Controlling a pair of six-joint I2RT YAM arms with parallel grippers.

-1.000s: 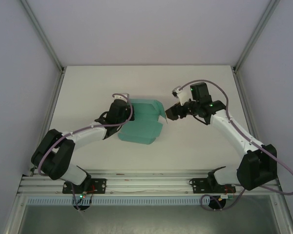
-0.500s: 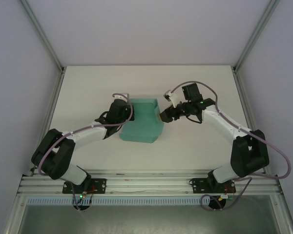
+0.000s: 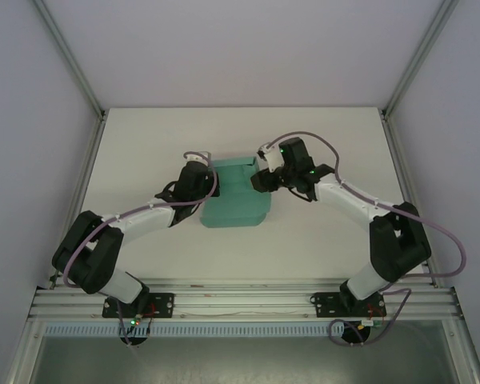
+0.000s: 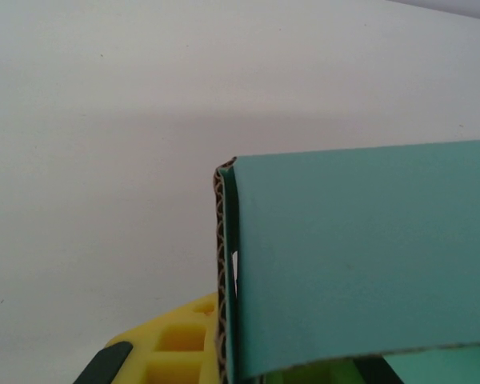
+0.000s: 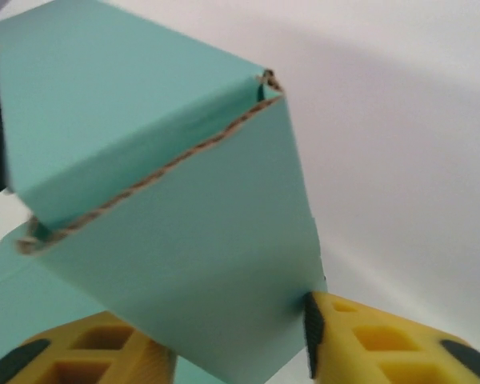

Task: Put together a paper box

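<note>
Up top, we see the left tool [image 3: 202, 186] at the left edge of the teal paper box [image 3: 234, 206], mid table [image 3: 144, 136]; gripping or not, we can't tell. Wrist cams add its brown corrugated edges. Right tool [image 3: 259, 181] is half open and closing, folded card between its fingers [image 5: 384, 344].

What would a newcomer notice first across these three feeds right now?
The teal-green paper box, half folded in the middle of the white table, draws the eye first. Both arms meet at it: the left gripper at its left edge, the right gripper at its far right corner. In the right wrist view, the card's corrugated edge runs above the yellow fingers.
</note>
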